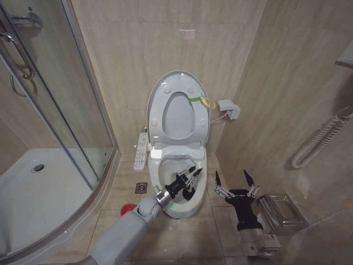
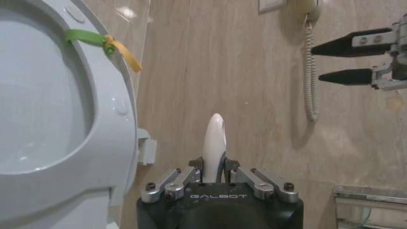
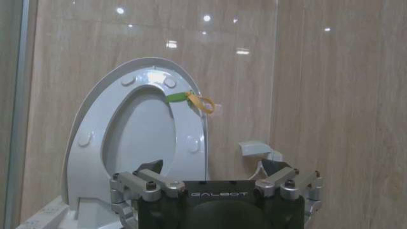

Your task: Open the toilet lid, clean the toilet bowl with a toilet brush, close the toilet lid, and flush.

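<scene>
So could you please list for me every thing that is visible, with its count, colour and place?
toilet lid: one, white, raised against the wall, yellow-green loop tag on its edge.
toilet bowl: one, white, below the lid, open.
toilet brush: one, pale handle, in the left gripper over the bowl.
button panel: one, white, on the bowl's left side.
red holder cup: one, on the floor left of the bowl.
floor drain: one, metal, beside the bowl.
shower tray: one, white, far left.
metal paper holder: one, right wall.
left gripper: over the bowl, fingers shut on the brush.
right gripper: right of the bowl, fingers open.
</scene>
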Controlling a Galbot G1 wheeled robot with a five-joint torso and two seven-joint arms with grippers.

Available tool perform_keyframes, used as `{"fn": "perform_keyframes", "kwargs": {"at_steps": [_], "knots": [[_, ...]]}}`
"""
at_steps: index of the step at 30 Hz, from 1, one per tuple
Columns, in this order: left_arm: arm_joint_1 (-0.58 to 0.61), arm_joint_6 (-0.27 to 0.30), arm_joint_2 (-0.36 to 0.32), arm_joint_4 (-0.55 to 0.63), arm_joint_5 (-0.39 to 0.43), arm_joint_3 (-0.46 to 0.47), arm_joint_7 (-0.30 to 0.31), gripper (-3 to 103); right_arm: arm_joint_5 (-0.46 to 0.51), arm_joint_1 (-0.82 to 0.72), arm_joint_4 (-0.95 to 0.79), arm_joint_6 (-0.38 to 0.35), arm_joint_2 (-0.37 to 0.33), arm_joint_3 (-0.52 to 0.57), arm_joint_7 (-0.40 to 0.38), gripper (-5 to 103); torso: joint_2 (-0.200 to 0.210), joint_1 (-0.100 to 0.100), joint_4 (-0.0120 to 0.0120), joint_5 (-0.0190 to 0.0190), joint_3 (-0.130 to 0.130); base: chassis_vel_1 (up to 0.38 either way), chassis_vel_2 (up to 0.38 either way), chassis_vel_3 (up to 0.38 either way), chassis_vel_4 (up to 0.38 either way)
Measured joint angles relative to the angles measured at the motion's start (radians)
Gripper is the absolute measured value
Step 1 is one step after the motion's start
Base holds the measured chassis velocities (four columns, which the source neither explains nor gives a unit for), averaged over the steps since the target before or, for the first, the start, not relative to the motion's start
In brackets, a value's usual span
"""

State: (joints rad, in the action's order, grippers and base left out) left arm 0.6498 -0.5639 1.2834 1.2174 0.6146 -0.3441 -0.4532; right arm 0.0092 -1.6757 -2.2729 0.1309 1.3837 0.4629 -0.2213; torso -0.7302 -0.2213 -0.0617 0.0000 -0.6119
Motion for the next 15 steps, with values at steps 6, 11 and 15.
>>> {"fn": "perform_keyframes", "kwargs": {"at_steps": [6,11,15], "knots": [[-0.016,-0.034,0.009,-0.133,-0.001,0.023,-0.030,20,0.000,0.000,0.000,0.000,0.000,0.000,0.000,100,0.000,0.000,-0.0001,-0.0003,0.000,0.000,0.000,0.000,0.000],[-0.040,-0.057,0.017,-0.242,-0.001,0.046,-0.062,20,0.000,0.000,0.000,0.000,0.000,0.000,0.000,100,0.000,0.000,0.0004,-0.0001,0.000,0.000,0.000,0.000,0.000],[-0.039,-0.060,0.015,-0.218,0.002,0.054,-0.066,20,0.000,0.000,0.000,0.000,0.000,0.000,0.000,100,0.000,0.000,0.0001,-0.0001,0.000,0.000,0.000,0.000,0.000]]}}
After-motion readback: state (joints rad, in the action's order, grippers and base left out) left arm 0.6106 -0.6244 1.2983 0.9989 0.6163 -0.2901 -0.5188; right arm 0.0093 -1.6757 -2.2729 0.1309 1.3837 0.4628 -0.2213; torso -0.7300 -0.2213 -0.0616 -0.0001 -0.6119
